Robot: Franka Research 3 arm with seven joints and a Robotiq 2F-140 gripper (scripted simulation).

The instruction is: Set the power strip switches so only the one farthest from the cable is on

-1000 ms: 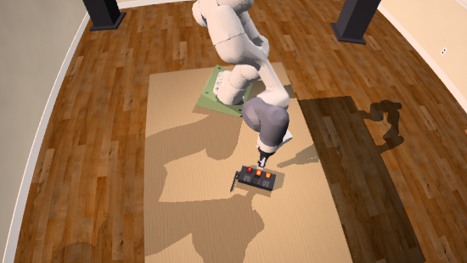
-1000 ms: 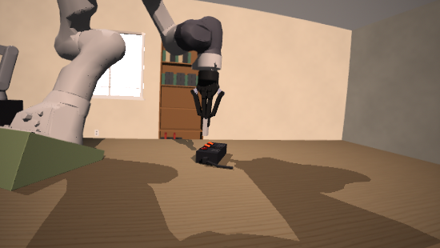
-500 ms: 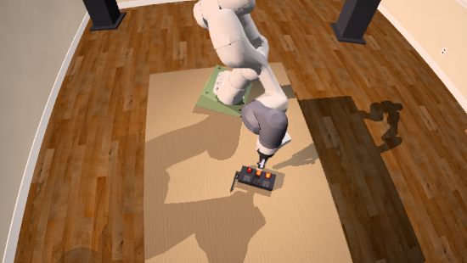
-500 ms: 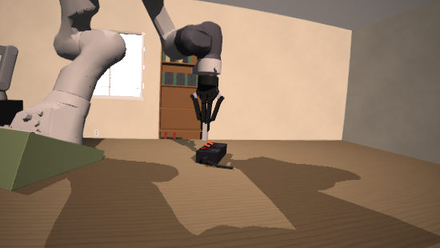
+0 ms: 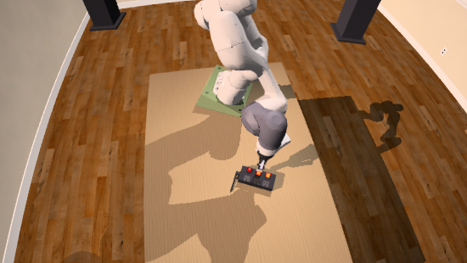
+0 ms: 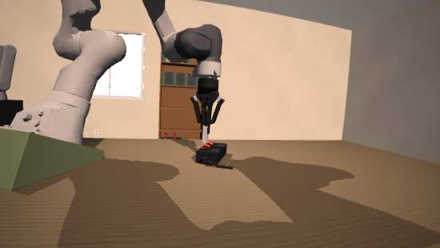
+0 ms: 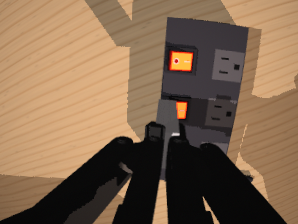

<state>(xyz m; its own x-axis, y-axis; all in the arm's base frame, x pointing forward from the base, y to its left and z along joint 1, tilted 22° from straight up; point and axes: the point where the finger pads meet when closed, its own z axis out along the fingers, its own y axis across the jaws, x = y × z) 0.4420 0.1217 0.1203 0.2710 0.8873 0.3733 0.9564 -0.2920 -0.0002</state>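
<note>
The black power strip (image 5: 257,177) lies flat on the tan table mat, right way up, with its short cable (image 5: 233,182) at its left end. Two of the three switches glow along its far edge: the middle (image 5: 258,172) and the right (image 5: 267,174). My gripper (image 5: 260,165) is shut and empty, pointing straight down, its tips just above the strip near the middle switch. In the wrist view the tips (image 7: 165,137) partly cover one lit switch (image 7: 181,110); another lit switch (image 7: 181,60) shows beyond it. The third is hidden under the fingers. The side view shows the strip (image 6: 212,152) below the tips (image 6: 205,138).
The arm's green base plate (image 5: 222,95) stands at the back of the mat. Two dark pillars (image 5: 354,21) stand on the wooden floor behind. A bookshelf (image 6: 178,100) stands against the far wall.
</note>
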